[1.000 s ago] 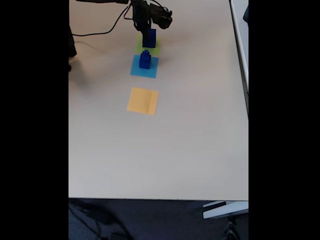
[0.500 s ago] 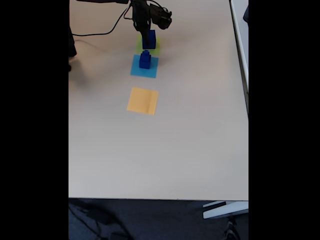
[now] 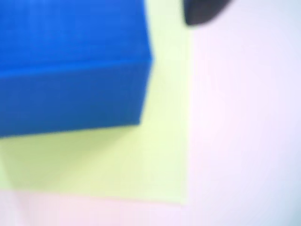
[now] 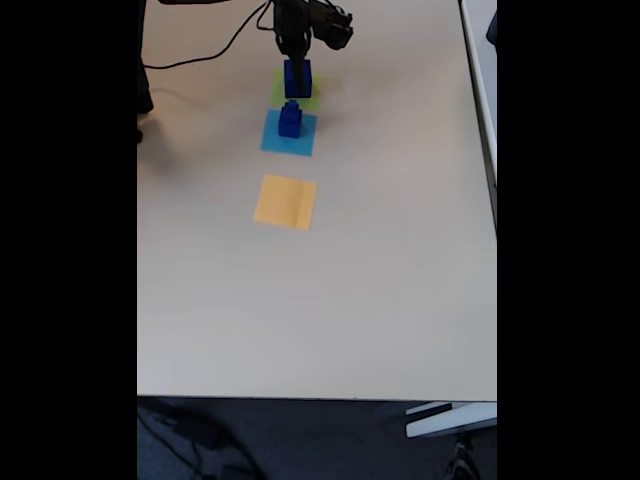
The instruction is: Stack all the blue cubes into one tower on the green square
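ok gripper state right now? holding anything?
Gripper: directly above the large blue cube on the green square; it is open and holding nothing.

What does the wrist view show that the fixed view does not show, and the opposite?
The wrist view shows up close that the large blue cube covers one part of the green square, with bare green beside it. The fixed view shows the light-blue square carrying a small stack of blue cubes, the orange square, the table and the end effector above the large cube. Both show the large cube on the green square.
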`<state>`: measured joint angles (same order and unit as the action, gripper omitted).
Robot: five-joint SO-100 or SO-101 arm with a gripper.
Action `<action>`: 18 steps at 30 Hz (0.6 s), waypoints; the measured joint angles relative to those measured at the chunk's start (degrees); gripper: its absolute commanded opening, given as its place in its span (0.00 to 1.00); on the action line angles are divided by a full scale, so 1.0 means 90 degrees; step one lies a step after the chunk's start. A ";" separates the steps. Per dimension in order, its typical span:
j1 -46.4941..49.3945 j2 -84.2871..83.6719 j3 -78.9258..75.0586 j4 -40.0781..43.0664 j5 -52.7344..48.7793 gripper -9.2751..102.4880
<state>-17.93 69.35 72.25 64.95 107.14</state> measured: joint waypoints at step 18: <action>0.1143 0.0029 -0.1797 0.1094 -0.1699 0.39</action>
<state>-7.65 69.61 56.07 74.79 91.85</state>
